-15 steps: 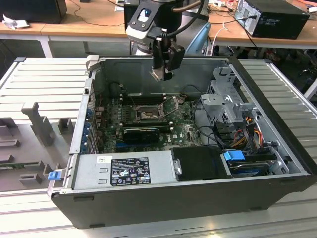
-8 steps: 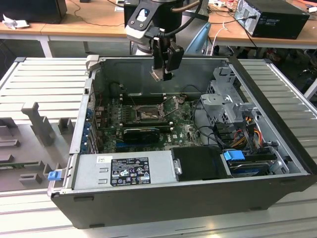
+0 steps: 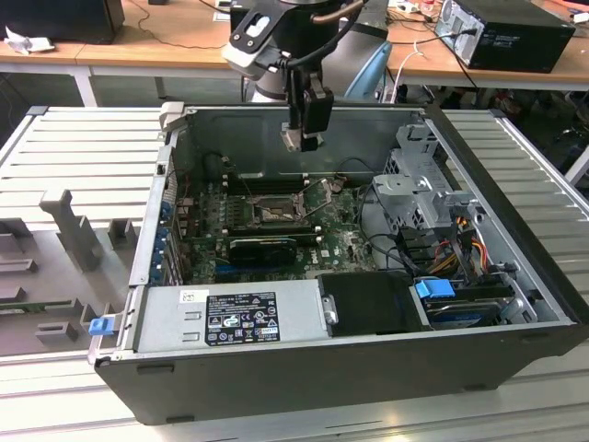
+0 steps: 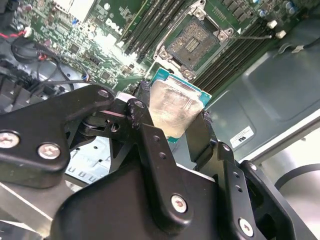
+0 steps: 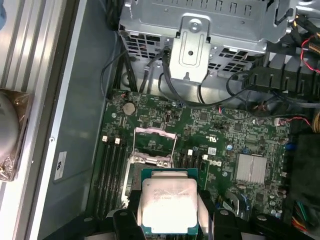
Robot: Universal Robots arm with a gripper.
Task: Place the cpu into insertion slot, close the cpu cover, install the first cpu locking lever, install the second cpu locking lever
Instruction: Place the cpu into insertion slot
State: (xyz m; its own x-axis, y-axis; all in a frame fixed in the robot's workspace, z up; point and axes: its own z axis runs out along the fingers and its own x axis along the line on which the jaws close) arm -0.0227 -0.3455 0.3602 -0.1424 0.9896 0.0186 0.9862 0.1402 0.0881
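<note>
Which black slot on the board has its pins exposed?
The square insertion slot, its brownish pin field bare, nearest the cpu held in the gripper. The long memory slots flanking it are narrow strips.

An open computer case (image 3: 304, 378) holds a power supply (image 3: 230, 318) and drive cage (image 3: 419, 180).

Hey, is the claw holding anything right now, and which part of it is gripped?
Yes. The claw holds the cpu by two opposite edges, metal face showing, not yet in the insertion slot.

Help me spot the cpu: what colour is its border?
The cpu has a teal-green border; second wrist view shows it best.
</note>
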